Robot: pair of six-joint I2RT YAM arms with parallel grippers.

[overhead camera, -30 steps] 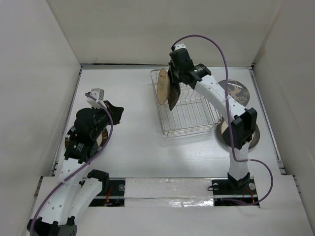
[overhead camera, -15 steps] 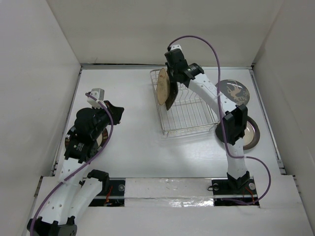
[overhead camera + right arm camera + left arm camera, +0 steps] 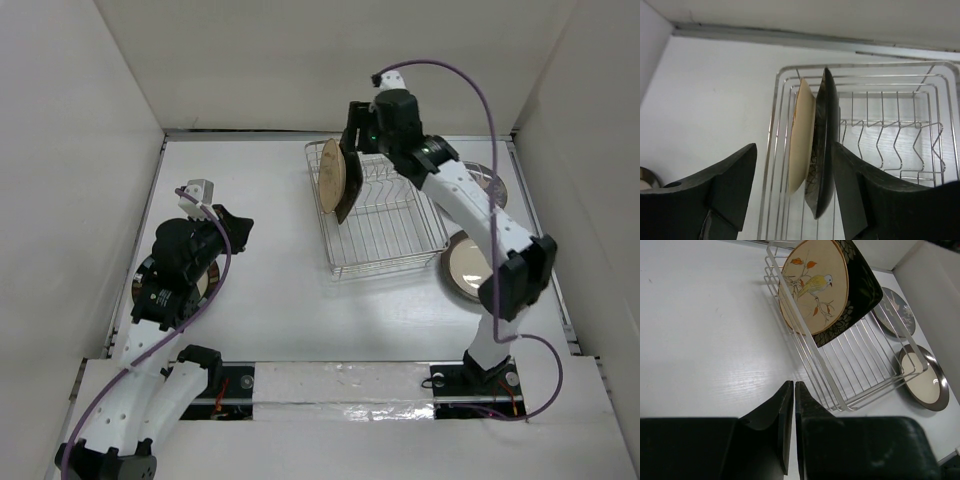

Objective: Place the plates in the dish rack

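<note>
Right wrist view: wide open at the right claw (image 3: 794, 147), matte black fingers (image 3: 725, 185) spread, gripping nothing. Just beyond, on edge in the rectangular silver-wire dish rack (image 3: 790, 295), two plates close together: a tan round plate (image 3: 815, 285) painted with a bird on a twig, then a glossy black plate (image 3: 822, 150). Pressed shut and empty at the left claw (image 3: 792, 390). Flat on the white worktop (image 3: 270, 250) right of the rack, two round ones: a dark plate (image 3: 896, 310) with pale markings, a cream-centred plate (image 3: 920, 377).

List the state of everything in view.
Rack: holds two plates.
Tan plate: standing in rack.
Dark plate: standing beside it.
Grey patterned plate: flat on table.
Cream-centred plate: flat on table.
Left-side plate: mostly hidden.
Left tool: shut, empty.
Right tool: open.
</note>
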